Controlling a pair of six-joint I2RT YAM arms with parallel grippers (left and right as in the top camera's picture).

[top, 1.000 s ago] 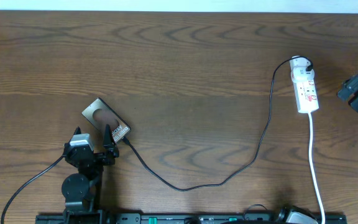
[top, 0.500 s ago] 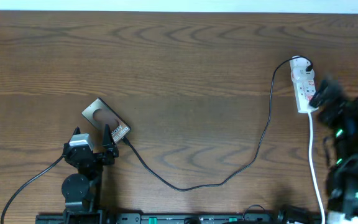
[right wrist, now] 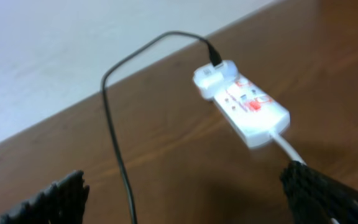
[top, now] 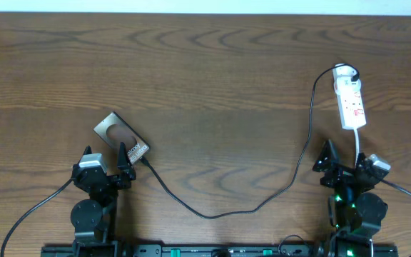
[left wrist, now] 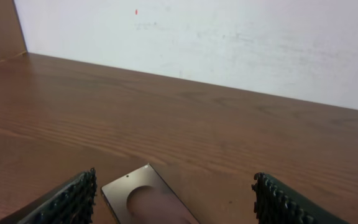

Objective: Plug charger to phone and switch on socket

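The phone (top: 120, 135) lies flat on the table at the left, brown-bronze face up; it also shows in the left wrist view (left wrist: 146, 198). The charger's thin black cable (top: 220, 211) runs from the phone's lower right end across the table up to a black plug in the socket (top: 350, 100). The white socket with red marks also shows in the right wrist view (right wrist: 244, 102), with the cable (right wrist: 118, 155) beside it. My left gripper (top: 105, 158) is open, just below the phone. My right gripper (top: 342, 155) is open and empty, below the socket.
The socket's white cord (top: 363, 193) runs down to the table's front edge, past my right gripper. A pale wall (left wrist: 229, 37) stands behind the table's far edge. A dark rail (top: 191, 250) lies along the front.
My right arm has swung in from the right edge and come down to the front of the table below the socket. The left arm, phone and cable have not moved.
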